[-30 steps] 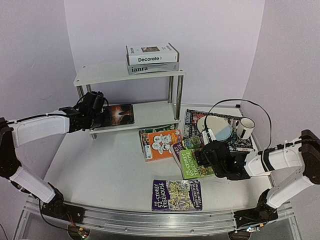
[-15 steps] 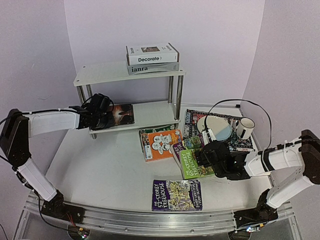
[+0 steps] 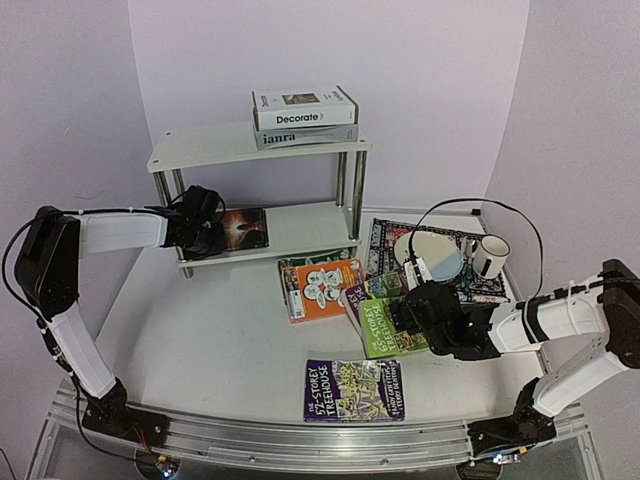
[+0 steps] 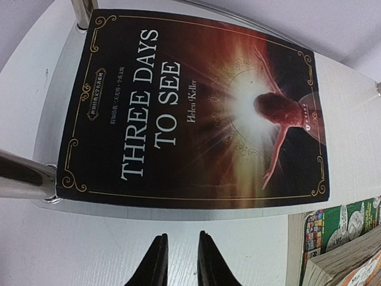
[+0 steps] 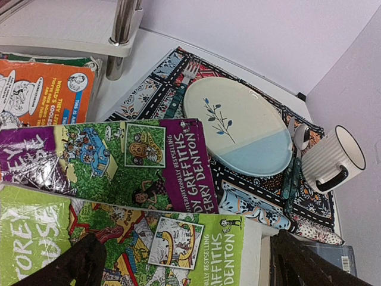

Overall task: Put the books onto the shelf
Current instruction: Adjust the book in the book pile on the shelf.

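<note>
My R gripper (image 5: 184, 238), jaws wide apart & empty, hangs over lime-green Treehouse paperback (image 5: 47, 232) on table (image 3: 220, 340); long axis runs finger to finger. L gripper (image 4: 178, 262) barely parted, empty, off dark book (image 4: 190, 113) on white shelf (image 3: 310, 225).

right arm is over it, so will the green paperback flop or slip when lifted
The green paperback looks thick but soft-covered, so it probably sags if held by one edge. It lies partly on a purple paperback, so it could slide or drag that one along.
</note>
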Robot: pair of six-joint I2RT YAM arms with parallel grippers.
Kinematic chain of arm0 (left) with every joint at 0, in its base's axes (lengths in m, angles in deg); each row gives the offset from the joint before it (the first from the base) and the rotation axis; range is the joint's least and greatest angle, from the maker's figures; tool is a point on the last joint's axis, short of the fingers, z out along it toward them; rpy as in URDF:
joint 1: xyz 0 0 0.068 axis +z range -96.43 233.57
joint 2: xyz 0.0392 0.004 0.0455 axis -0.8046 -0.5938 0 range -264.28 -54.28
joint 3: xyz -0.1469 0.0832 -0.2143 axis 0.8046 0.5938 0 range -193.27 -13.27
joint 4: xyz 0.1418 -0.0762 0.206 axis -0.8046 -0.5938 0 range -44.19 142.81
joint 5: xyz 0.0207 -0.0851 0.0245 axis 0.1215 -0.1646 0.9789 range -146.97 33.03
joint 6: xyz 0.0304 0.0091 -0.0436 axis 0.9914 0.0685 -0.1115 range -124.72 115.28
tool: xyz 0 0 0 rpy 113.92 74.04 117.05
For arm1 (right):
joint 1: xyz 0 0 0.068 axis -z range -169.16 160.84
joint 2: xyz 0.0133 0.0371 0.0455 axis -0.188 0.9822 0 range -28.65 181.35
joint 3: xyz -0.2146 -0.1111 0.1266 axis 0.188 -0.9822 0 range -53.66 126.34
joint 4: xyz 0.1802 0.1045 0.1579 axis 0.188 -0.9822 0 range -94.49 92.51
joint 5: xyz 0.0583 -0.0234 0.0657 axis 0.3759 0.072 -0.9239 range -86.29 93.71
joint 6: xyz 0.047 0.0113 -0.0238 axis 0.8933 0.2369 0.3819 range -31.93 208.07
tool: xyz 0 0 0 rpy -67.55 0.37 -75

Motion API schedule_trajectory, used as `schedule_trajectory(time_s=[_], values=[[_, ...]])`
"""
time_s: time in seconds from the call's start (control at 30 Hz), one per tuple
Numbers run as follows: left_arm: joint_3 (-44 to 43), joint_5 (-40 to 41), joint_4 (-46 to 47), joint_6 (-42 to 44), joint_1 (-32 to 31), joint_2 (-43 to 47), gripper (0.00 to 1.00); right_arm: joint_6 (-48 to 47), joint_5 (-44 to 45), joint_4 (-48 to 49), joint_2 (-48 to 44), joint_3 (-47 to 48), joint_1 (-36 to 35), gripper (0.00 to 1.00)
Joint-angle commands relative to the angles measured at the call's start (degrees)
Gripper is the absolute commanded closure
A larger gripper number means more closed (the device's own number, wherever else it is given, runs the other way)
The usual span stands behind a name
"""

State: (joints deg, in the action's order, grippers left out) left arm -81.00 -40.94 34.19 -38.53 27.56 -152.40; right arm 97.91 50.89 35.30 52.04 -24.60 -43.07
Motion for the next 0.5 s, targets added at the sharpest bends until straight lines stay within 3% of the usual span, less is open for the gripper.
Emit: schedule_trajectory(time_s=[0.0,0.3,0.47], values=[[-4.0,-1.91,-0.98,-0.39,0.51,-1.87,0.77,-0.09,1.34,-0.45,-0.39,0.88,0.21,0.02],[-6.55,-3.11,-1.3,0.56,0.96,-6.16,0.78,-0.22,1.41,-0.45,-0.29,0.92,0.19,0.02],[-7.59,-2.83,-1.5,1.04,0.97,-7.86,0.74,-0.27,1.48,-0.45,-0.27,0.91,0.17,0.02]])
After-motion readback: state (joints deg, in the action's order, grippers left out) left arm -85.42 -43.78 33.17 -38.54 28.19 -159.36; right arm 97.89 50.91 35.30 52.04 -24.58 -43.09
